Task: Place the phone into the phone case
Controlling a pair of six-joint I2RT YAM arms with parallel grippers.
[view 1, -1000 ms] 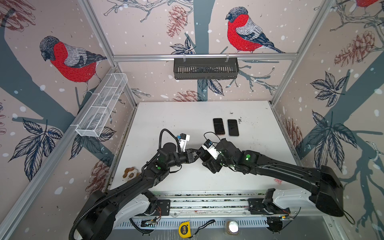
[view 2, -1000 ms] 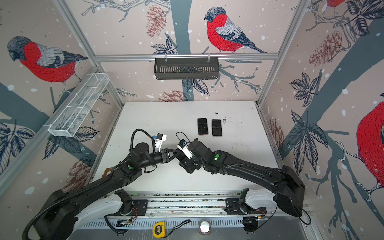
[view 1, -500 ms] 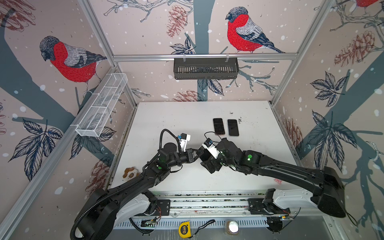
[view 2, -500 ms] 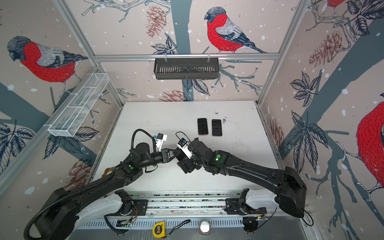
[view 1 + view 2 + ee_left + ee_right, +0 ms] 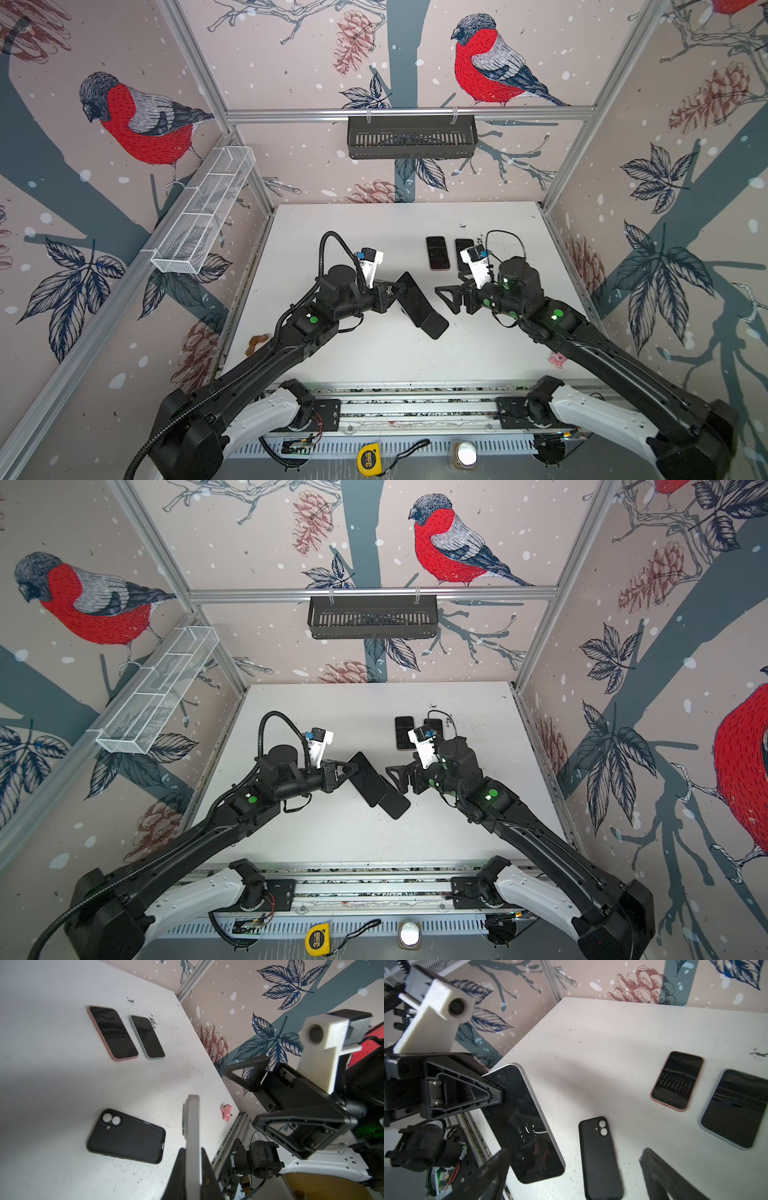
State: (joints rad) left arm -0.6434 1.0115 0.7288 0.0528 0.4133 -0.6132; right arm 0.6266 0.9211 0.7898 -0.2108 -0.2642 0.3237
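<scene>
The left gripper is clamped tight on a slim black-screened phone with a silver edge, pinching it near 1 end, with 1 finger on the glass and 1 on the back. The phone hangs tilted in the air, off the table. From above it overlaps the far-left end of the black phone case, but the wrist views show it raised just beside the case, not touching it.

The black phone case lies flat on the white table, hollow side up, with its 2 round camera cut-outs showing and nothing inside it.

The right gripper hovers near the case, on the side opposite the left gripper. Its jaws are spread wide with nothing between them.

Beyond the case, toward the back wall and well apart from it, 2 more phones lie side by side with their screens up. One is a phone in a pink case and the other a phone in a pale blue-grey case. In a top view the right arm's white wrist camera partly covers the blue-grey one.

A small pink toy figure sits well apart from the black case, on the right arm's side, near the table's front edge.
</scene>
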